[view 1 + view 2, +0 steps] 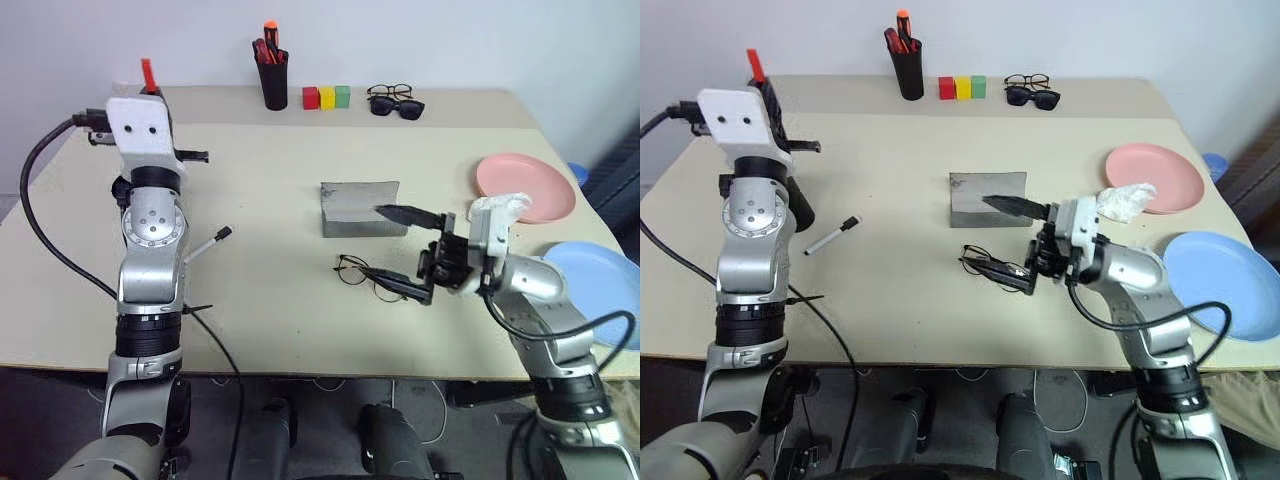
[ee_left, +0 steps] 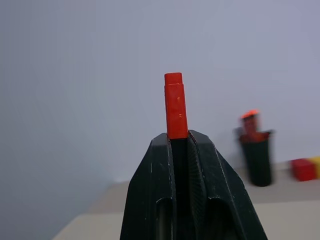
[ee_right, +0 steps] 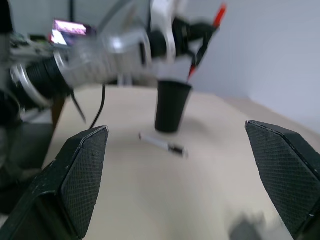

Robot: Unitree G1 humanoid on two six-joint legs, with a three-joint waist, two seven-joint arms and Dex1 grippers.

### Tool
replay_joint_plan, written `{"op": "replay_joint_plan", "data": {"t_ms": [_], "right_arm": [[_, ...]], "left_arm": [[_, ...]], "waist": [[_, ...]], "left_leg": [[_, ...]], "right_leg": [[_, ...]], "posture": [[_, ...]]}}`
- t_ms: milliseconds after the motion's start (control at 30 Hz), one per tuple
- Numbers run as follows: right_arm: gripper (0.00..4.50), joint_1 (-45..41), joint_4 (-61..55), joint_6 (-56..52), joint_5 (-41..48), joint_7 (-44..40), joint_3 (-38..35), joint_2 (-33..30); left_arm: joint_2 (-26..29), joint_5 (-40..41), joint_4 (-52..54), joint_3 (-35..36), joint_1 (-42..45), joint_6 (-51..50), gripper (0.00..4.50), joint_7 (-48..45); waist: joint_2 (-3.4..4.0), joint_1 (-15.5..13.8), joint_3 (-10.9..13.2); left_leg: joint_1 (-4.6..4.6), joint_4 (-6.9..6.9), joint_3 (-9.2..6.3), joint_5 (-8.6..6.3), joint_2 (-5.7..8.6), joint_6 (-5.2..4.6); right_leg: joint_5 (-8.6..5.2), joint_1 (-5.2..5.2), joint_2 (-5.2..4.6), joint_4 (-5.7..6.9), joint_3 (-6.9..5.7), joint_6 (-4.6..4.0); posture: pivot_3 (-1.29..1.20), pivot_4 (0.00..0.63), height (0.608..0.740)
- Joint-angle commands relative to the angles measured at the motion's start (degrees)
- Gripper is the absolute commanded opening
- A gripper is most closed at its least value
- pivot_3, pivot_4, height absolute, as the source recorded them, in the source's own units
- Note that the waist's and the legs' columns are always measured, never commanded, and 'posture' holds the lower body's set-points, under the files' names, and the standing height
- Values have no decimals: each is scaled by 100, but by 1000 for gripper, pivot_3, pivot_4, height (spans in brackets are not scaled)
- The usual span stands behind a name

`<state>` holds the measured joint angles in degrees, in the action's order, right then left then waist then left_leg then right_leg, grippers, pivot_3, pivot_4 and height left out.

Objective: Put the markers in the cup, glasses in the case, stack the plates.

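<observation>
Left gripper (image 2: 181, 145): raised at the upper left of the head views, fingers pressed together on the red-capped marker (image 2: 175, 105), whose cap stands up above the fingertips.
Right gripper (image 1: 408, 250): right of centre, jaws spread wide, holding nothing; one finger over the case, the other over the glasses.
White marker (image 1: 832, 235): flat on the table (image 1: 260, 180), left of centre.
Cup (image 3: 171, 106): upright beneath the left gripper, seen in the right wrist view; white marker just beside it.
Glasses (image 1: 362, 272): on the table at centre, below the case.
Case (image 1: 355, 207): centre, lid raised.
Pink plate (image 1: 525, 187): right edge.
Blue plate (image 1: 1220, 282): lower right, apart from the pink one.
</observation>
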<state>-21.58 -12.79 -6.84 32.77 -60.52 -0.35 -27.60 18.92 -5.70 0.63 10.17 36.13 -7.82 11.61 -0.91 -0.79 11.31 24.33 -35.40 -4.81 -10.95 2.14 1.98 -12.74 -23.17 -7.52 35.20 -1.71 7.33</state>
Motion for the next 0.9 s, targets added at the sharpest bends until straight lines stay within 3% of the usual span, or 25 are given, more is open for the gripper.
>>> {"op": "replay_joint_plan", "data": {"t_ms": [33,700,800,900], "right_arm": [[4500,-247,119,111,-4,-28,35,121],[4500,-219,136,92,-64,37,-39,63],[4500,-196,86,62,-53,73,-56,24],[4500,-179,53,35,-46,110,-75,-10]], "left_arm": [[39,-273,20,162,161,228,33,362],[202,-610,-733,145,-275,1149,33,526],[206,-669,-907,88,-319,1432,1213,520],[131,-585,-900,61,-364,1609,2674,448]], "waist": [[-1,-11,0],[-1,7,-2],[-1,10,-2],[-1,13,-2]], "left_leg": [[3,-1,-1,0,2,1],[1,-1,-3,6,-1,10],[0,-1,-3,6,-1,10],[0,-1,-3,6,-1,10]], "right_leg": [[1,0,0,0,0,4],[5,-3,5,8,2,6],[5,-3,5,8,2,6],[5,-4,5,8,3,6]], "posture": [[0,150,740],[0,150,740],[0,150,740],[0,150,740]]}}
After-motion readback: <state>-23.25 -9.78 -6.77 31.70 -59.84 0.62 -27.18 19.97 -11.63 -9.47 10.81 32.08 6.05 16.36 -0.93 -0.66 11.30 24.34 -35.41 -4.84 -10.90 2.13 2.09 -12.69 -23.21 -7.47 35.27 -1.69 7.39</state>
